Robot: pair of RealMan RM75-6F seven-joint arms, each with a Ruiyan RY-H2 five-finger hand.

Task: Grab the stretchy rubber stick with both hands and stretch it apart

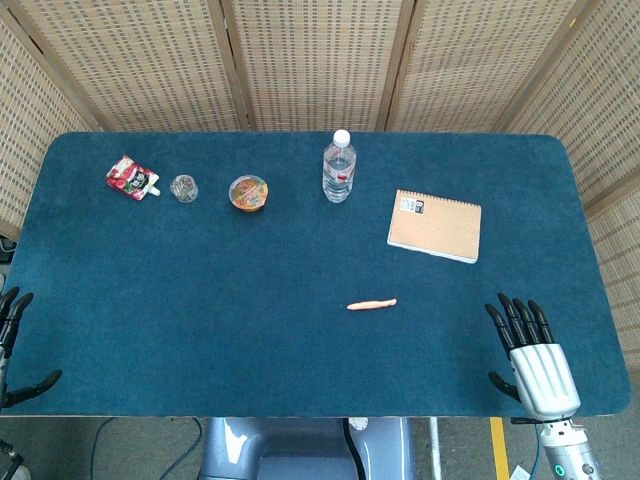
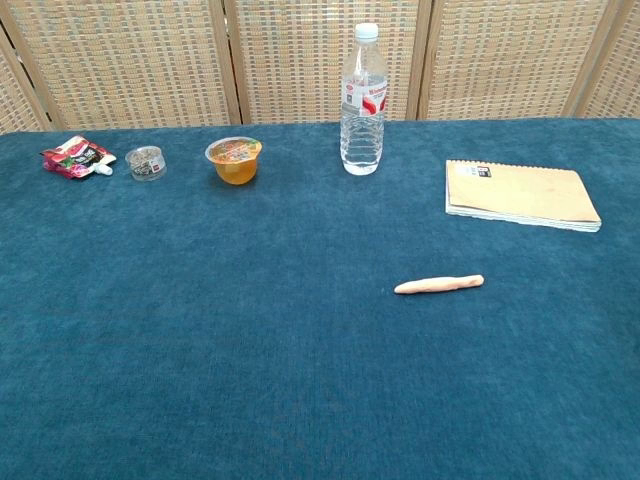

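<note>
The stretchy rubber stick (image 1: pixel 372 304) is a thin pale-orange rod lying flat on the blue tablecloth, right of centre; the chest view shows the stick (image 2: pixel 439 285) alone with nothing touching it. My right hand (image 1: pixel 530 352) is held above the table's near right edge, fingers spread and empty, well to the right of the stick. Only part of my left hand (image 1: pixel 12 335) shows at the near left corner, fingers apart, holding nothing, far from the stick. Neither hand appears in the chest view.
Along the far side stand a red snack pouch (image 1: pixel 132 178), a small clear cup (image 1: pixel 184 188), an orange jelly cup (image 1: pixel 248 193) and a water bottle (image 1: pixel 339 167). A brown notebook (image 1: pixel 435 225) lies beyond the stick to the right. Wicker screens stand behind the table.
</note>
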